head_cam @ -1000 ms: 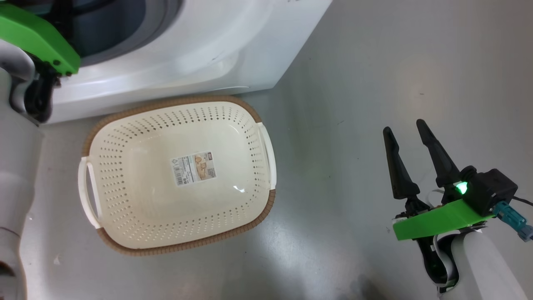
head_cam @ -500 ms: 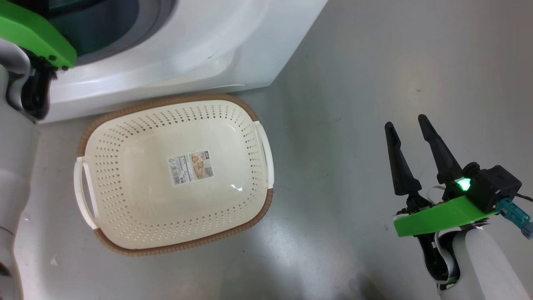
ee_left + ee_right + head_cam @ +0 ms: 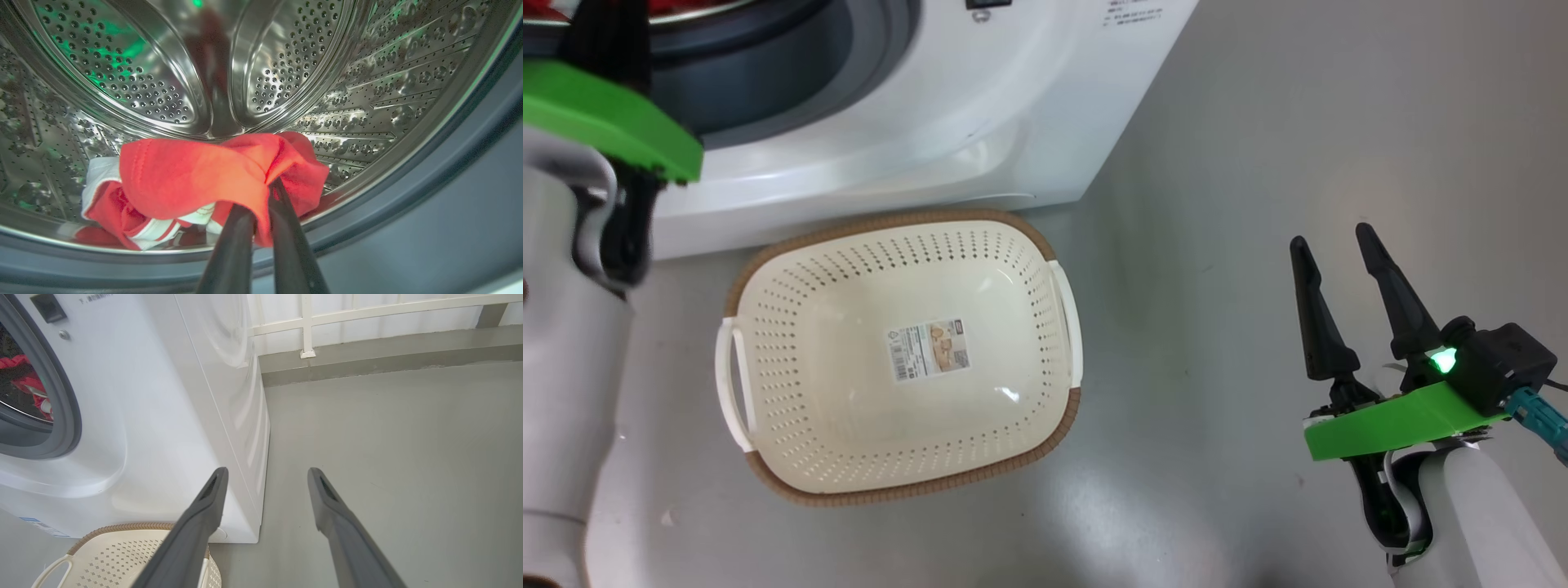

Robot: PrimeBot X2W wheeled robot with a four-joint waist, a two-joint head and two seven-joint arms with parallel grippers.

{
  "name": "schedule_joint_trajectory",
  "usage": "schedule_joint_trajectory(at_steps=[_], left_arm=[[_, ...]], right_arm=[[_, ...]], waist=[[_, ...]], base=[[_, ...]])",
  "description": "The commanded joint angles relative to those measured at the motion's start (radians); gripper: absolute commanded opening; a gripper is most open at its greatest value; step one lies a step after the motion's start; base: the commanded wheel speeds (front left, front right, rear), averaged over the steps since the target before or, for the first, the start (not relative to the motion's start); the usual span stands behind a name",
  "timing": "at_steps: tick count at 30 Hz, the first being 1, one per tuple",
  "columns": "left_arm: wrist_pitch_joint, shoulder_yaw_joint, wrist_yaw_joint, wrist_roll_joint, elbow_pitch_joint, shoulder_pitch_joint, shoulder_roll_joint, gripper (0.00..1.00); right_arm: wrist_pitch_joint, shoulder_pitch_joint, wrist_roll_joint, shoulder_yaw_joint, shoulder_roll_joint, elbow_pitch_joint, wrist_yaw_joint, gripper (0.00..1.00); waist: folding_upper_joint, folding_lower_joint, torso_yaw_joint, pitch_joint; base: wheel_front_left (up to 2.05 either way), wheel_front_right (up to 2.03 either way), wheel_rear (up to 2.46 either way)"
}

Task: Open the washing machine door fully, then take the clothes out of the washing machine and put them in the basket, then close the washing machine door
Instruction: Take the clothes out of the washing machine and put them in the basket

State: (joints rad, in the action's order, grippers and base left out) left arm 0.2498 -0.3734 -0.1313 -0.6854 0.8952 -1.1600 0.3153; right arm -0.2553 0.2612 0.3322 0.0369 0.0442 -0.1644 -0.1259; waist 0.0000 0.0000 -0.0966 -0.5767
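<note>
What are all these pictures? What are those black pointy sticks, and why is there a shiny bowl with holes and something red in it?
They come from three cameras on one robot. The robot has two arms, and each ends in an end effector, a pincer with two long dark fingers. One picture is from its head, looking down at the grey floor. There a cream basket with just a paper label inside sits in front of a white washing machine. The right end effector hangs open, holding nothing. The shiny picture is from the left wrist camera, looking into the washer's steel drum. There the left end effector is closed on the red and white clothes. The last picture is from the right wrist, looking along its open fingers at the washer's side.
</note>
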Motion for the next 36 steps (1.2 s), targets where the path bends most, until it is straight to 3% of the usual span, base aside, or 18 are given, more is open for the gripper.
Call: schedule_joint_trajectory(at_steps=[1,14,21,36], left_arm=[[0.012,0.066,0.008,0.039,-0.059,0.044,0.035,0.00],[0.012,0.327,0.002,0.336,-0.391,0.378,-0.091,0.00],[0.012,0.386,0.001,0.378,-0.559,0.519,-0.143,0.00],[0.012,0.432,0.001,0.406,-0.898,0.709,-0.184,0.00]], right_arm=[[-0.006,-0.008,-0.012,0.013,0.006,0.017,-0.005,1.00],[-0.006,-0.035,-0.033,-0.014,0.006,0.008,-0.005,1.00],[-0.006,-0.046,-0.039,-0.024,0.006,0.001,-0.005,1.00],[-0.006,-0.058,-0.045,-0.039,0.006,0.002,-0.005,1.00]], waist=[[0.0000,0.0000,0.015,0.028],[0.0000,0.0000,0.063,0.097],[0.0000,0.0000,0.081,0.120],[0.0000,0.0000,0.101,0.135]], base=[[0.00,0.00,0.00],[0.00,0.00,0.00],[0.00,0.00,0.00],[0.00,0.00,0.00]])
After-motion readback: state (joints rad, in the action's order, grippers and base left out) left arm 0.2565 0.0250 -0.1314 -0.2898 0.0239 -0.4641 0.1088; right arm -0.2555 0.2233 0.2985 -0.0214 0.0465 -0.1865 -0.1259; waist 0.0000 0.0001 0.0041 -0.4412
